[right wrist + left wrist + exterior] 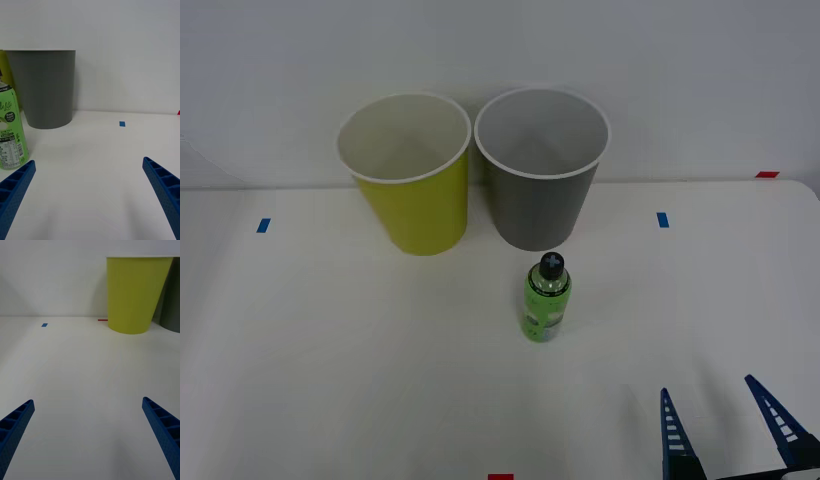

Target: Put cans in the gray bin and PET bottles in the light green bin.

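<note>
A small PET bottle (546,299) with a bright green label and a dark cap stands upright mid-table, just in front of the gray bin (540,168). The light green bin (408,172) stands to the left of the gray one, both at the back by the wall. My right gripper (725,425) is open near the table's front edge, to the right of the bottle and closer to me, holding nothing. In the right wrist view the PET bottle (10,131) stands off to one side of the open fingers (17,187), before the gray bin (43,88). My left gripper (88,435) is open over bare table, facing the light green bin (135,294).
Blue tape marks (263,225) (663,219) lie on the white table at left and right. A red mark (500,477) sits at the front edge and another red mark (767,174) at the back right. A white wall rises behind the bins.
</note>
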Motion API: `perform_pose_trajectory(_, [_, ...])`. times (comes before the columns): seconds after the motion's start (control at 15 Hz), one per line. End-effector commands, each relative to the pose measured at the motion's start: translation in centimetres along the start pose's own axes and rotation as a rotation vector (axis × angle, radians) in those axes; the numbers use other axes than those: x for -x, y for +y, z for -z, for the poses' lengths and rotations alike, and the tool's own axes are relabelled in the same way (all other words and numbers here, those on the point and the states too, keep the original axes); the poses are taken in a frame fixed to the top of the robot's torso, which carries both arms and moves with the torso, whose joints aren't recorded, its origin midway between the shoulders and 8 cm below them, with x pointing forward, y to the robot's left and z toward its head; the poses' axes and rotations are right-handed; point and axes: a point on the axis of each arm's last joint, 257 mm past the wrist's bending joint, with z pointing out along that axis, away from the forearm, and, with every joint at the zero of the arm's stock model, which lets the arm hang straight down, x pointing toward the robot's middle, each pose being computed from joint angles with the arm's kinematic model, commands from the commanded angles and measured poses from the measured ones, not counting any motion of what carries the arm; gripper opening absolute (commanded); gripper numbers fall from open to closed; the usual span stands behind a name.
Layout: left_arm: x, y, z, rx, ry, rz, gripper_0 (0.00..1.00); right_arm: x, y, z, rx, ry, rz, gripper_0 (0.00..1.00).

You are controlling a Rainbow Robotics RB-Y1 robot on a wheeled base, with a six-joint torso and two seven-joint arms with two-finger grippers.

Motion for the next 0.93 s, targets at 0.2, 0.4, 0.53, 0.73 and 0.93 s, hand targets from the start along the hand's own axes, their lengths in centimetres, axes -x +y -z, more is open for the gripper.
perform_pose_trajectory(0.2, [0.0, 0.0, 0.0, 0.0, 0.0, 0.0, 1.0, -0.4, 4.0, 0.2, 0.09, -0.024, -0.045, 1.0])
perform_pose_trajectory(0.4, [0.0, 0.0, 0.0, 0.0, 0.0, 0.0, 1.0, 0.6, 7.8, -1.2, 0.172, -0.071, -0.029, 1.0])
perform_pose_trajectory(0.53, [0.0, 0.0, 0.0, 0.0, 0.0, 0.0, 1.0, 0.9, 10.4, -2.6, 0.204, -0.076, -0.072, 1.0])
perform_pose_trajectory(0.73, [0.0, 0.0, 0.0, 0.0, 0.0, 0.0, 1.0, 1.1, 12.3, -4.8, 0.229, -0.076, -0.089, 1.0])
perform_pose_trajectory(0.93, [0.0, 0.0, 0.0, 0.0, 0.0, 0.0, 1.0, 0.7, 12.8, -6.9, 0.228, -0.061, -0.09, 1.0])
